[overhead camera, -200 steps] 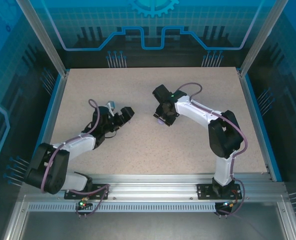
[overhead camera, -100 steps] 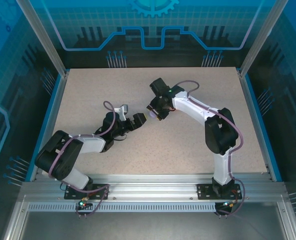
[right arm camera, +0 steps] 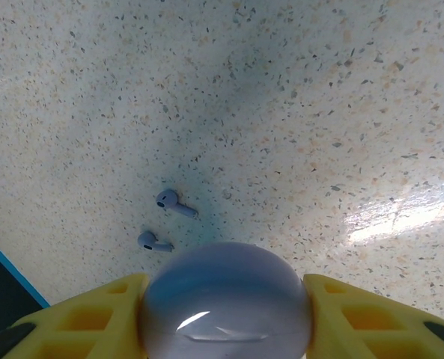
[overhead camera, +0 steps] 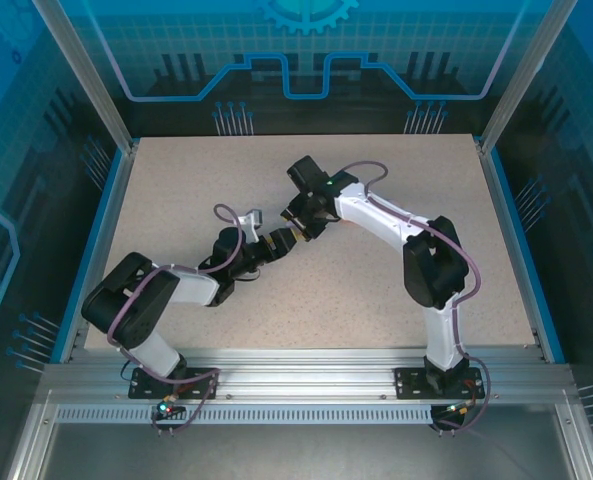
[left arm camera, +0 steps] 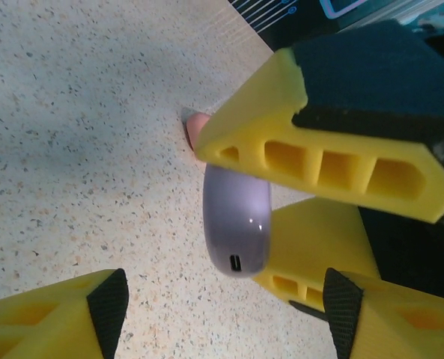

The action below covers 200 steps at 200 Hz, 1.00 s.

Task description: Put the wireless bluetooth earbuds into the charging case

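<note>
the arms have swung together mid-table. the right tool point(overhead camera: 298, 228) stays clamped on the lavender case point(right arm camera: 225, 303). the left tool point(overhead camera: 274, 242), jaws narrowing but apart, now faces it, probably to help open it. two lavender earbuds point(right arm camera: 175, 202) lie on the table point(right arm camera: 319, 112), not yet inserted.

the table point(right arm camera: 296, 97) is showing a speckled, stone-like top, mostly matt, though it is catching a soft sheen in one patch. the case point(right arm camera: 225, 299) is gleaming: smooth, glossy lavender plastic throwing back a bright highlight. the buds point(right arm camera: 175, 203) are looking like the same smooth plastic. the fingers point(left arm camera: 326, 161) are showing matt yellow plastic with open hollow cells, and the pads point(left arm camera: 108, 307) are looking black, dull and finely grained. from above, the arm shells point(overhead camera: 376, 215) are shining as smooth white plastic, and the rails point(overhead camera: 306, 362) are looking like bare brushed metal.
</note>
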Each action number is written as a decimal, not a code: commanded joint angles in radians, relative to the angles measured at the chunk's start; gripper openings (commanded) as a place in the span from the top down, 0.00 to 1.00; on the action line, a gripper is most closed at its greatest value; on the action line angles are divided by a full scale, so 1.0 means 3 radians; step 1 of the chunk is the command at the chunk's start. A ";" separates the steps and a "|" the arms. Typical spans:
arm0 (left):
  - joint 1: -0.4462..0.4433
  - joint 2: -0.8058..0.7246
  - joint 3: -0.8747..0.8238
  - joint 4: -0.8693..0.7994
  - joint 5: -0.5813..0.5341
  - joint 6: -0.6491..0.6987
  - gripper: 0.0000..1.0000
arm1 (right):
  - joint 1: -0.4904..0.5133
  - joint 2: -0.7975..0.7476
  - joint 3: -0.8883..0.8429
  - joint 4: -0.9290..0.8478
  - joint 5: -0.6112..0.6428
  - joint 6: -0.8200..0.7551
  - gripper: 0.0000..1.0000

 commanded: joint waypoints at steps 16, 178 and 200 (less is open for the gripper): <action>-0.0018 0.0070 0.0040 0.0232 -0.0181 0.0075 0.33 | 0.0031 0.0012 0.0010 -0.0038 -0.0043 0.0068 0.53; -0.0022 0.0322 0.0223 0.0375 -0.0213 -0.0021 0.55 | 0.0037 -0.0050 -0.0119 0.0069 -0.0102 0.0059 0.53; -0.0015 0.0341 0.0238 0.0381 -0.0212 -0.0027 0.59 | 0.0037 -0.0055 -0.0123 0.0074 -0.0103 0.0062 0.53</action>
